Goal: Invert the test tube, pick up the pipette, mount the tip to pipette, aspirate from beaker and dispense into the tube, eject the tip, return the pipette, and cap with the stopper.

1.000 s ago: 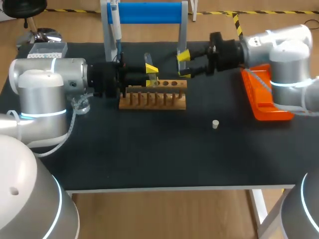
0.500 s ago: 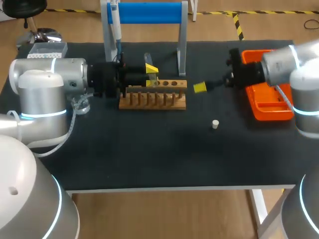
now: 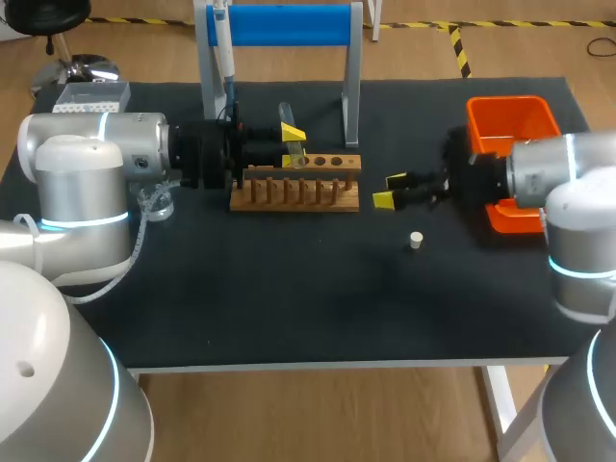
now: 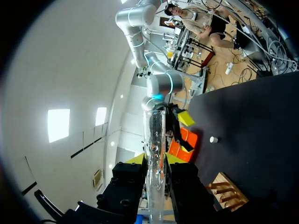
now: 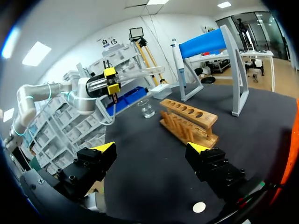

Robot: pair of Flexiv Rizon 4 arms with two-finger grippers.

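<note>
Nearest on the table (image 3: 289, 298): white stopper (image 3: 416, 240), lying alone.
Right tool (image 3: 390, 191): fingers spread, empty, just beyond the stopper.
Wooden rack (image 3: 295, 185): mid-table, left of that tool.
Left tool (image 3: 293, 145): pinching the test tube (image 3: 286, 115) above the rack.
Far back: pipette (image 3: 223, 43) hanging on the blue stand (image 3: 289, 24).

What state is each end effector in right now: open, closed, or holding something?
Left end effector: closed on the glass tube.
Right end effector: open, holding nothing.
</note>
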